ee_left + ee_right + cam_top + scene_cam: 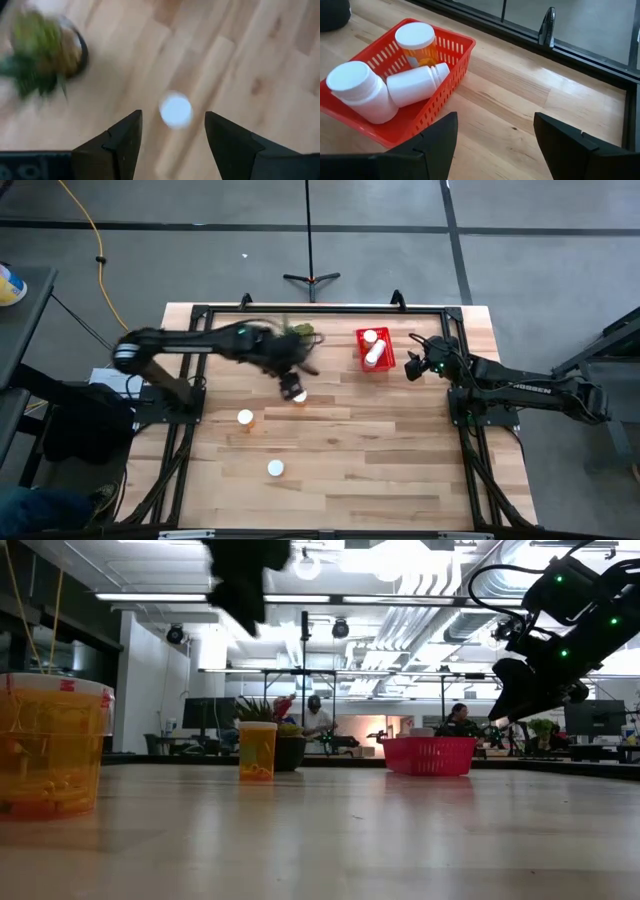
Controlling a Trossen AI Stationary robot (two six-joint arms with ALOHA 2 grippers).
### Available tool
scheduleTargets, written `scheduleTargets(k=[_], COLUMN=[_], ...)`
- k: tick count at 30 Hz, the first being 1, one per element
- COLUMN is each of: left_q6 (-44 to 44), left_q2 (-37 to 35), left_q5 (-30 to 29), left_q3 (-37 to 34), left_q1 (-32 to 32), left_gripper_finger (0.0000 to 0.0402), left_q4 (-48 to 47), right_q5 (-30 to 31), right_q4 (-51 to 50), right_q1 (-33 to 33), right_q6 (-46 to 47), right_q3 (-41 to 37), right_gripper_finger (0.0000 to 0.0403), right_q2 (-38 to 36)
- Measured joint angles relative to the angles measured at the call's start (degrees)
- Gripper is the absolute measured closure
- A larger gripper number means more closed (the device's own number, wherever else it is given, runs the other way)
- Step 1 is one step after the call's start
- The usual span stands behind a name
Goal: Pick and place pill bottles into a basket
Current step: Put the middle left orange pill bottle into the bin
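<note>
While your left gripper (291,387) hangs wide open and empty over a pill bottle (298,395) at mid-frame, the right gripper (413,367), also open, waits beside the basket (386,366) upper right; no label is readable.

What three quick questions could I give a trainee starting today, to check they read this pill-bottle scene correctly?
1. How many pill bottles lie in the basket in the right wrist view?
2. True or false: the right gripper is shut on a bottle.
3. What is the open left gripper poised over? A: the basket. B: a white bottle cap. C: the right gripper.

Key: 1. Three. 2. False; it is open and empty, beside the basket. 3. B.
</note>
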Motion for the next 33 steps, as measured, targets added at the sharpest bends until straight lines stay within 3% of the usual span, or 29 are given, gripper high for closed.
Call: scheduleTargets(k=[5, 9, 14, 20, 26, 33], left_q6=[-9.4, -10.5, -12.1, -12.9, -14.6, -17.4], left_q2=[-9.8, -13.7, -14.9, -14.9, -14.9, -14.9], left_q5=[-2.2, -2.7, 0.3, 4.6, 2.3, 1.7], left_q3=[-7.4, -12.0, -16.2, -20.0, -24.2, -29.9], left_q1=[-7.5, -12.9, -16.4, -20.1, -22.7, -22.5], left_gripper_finger=[0.0153, 0.0153, 0.0138, 0.0073, 0.0017, 0.0007], left_q4=[-3.4, -7.6, -9.3, -9.4, -11.6, -8.5], right_q5=[-0.6, -0.6, -0.5, 0.8, 1.0, 0.8], right_q4=[-0.1, -0.1, -0.2, -0.2, -0.3, -0.3], right_q1=[0.0, 0.0, 0.0, 0.0, 0.0, 0.0], right_q6=[0.1, 0.1, 0.1, 0.2, 1.6, 2.7], right_q3=[0.0, 0.0, 0.0, 0.0, 0.0, -0.1], right_gripper_finger=[0.0151, 0.0151, 0.0151, 0.0151, 0.0151, 0.0151], right_q2=[0.0, 0.0, 0.0, 0.0, 0.0, 0.0])
